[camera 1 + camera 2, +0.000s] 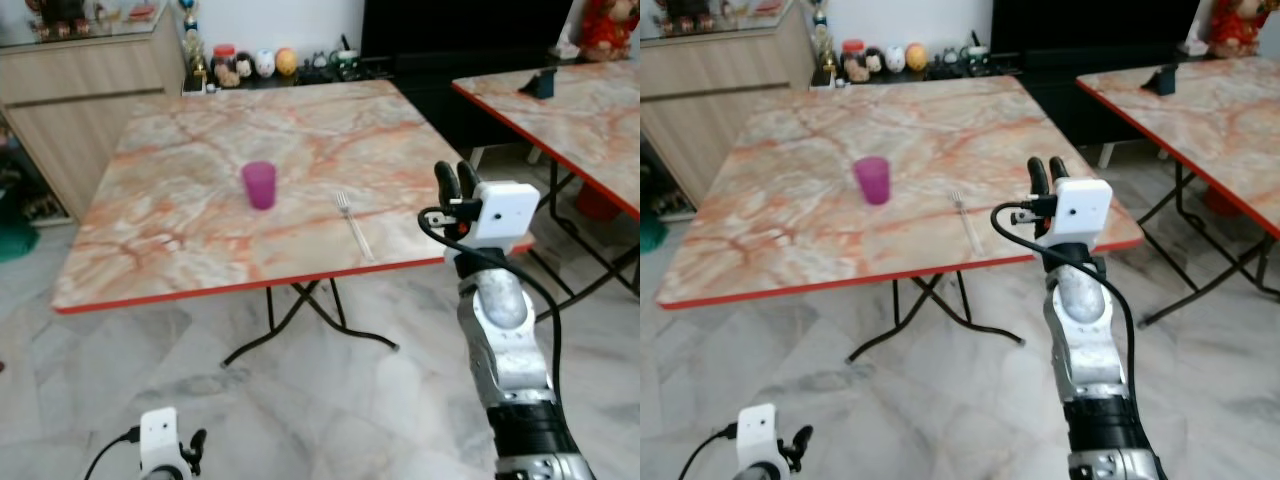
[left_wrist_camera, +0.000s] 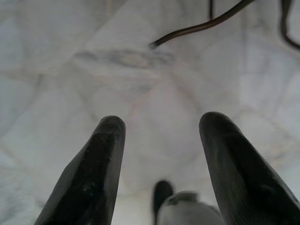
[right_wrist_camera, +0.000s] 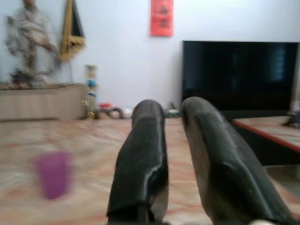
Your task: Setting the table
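While the right tool (image 1: 457, 182) hovers at the surface's (image 1: 180, 250) near right edge, fingers nearly pressed together w/ nothing between, the fork (image 1: 353, 224) lies flat just left of it, tines far. Purple cup (image 1: 259, 185) stands further left, approx. mid-surface. Fork's prob. thin, stiff, slippery metal; best pinched across the handle. Left tool (image 2: 159, 154) hangs low over the floor, spread
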Controlling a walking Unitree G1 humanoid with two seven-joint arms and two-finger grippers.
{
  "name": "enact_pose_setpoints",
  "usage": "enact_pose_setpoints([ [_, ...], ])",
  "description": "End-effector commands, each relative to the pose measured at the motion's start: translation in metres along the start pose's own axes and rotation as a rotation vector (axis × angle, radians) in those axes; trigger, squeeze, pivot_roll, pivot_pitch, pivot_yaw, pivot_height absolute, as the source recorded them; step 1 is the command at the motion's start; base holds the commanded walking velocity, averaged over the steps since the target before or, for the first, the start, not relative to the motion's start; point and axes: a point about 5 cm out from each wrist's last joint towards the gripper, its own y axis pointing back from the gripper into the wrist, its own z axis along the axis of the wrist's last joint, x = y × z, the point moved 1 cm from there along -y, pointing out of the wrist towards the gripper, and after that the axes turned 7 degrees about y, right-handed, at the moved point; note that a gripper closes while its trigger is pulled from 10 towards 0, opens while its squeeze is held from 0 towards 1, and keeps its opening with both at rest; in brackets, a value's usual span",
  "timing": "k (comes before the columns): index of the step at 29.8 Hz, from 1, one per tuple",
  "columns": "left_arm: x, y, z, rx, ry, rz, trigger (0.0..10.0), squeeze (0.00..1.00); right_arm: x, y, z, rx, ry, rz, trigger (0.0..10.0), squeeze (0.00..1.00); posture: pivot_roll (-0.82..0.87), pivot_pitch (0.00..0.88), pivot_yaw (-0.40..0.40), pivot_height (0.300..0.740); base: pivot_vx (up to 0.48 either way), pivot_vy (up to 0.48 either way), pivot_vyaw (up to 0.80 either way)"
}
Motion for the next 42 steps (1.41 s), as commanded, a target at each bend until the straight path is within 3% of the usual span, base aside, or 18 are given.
enact_pose_setpoints([
  [1, -0.001, 0.000, -0.001, 0.006, 0.010, 0.008, 10.0, 0.00, -0.007, -0.001, 0.002, -0.004, 0.019, -0.010, 10.0, 0.00, -0.09, 0.000, 0.018, 0.707, 0.000, 0.000, 0.00],
  [21, -0.001, 0.001, -0.004, 0.004, 0.024, 0.005, 10.0, 0.00, -0.022, 0.015, -0.017, 0.071, 0.063, -0.033, 10.0, 0.00, -0.09, 0.000, 0.017, 0.707, 0.000, 0.000, 0.00],
  [26, 0.000, 0.001, -0.003, 0.004, 0.016, 0.007, 10.0, 0.00, -0.022, 0.016, -0.013, 0.047, 0.099, -0.021, 10.0, 0.00, -0.09, 0.000, 0.022, 0.707, 0.280, 0.000, 0.32],
  [33, 0.000, 0.000, -0.001, -0.001, 0.010, 0.002, 10.0, 0.00, -0.028, 0.019, -0.016, 0.067, 0.090, -0.048, 10.0, 0.00, -0.10, 0.000, 0.027, 0.707, 0.266, 0.000, 0.34],
  [42, -0.001, 0.000, 0.000, -0.002, 0.005, -0.003, 10.0, 0.00, -0.026, 0.016, -0.014, 0.057, 0.068, -0.053, 10.0, 0.00, -0.10, 0.000, 0.028, 0.707, 0.294, 0.000, 0.00],
])
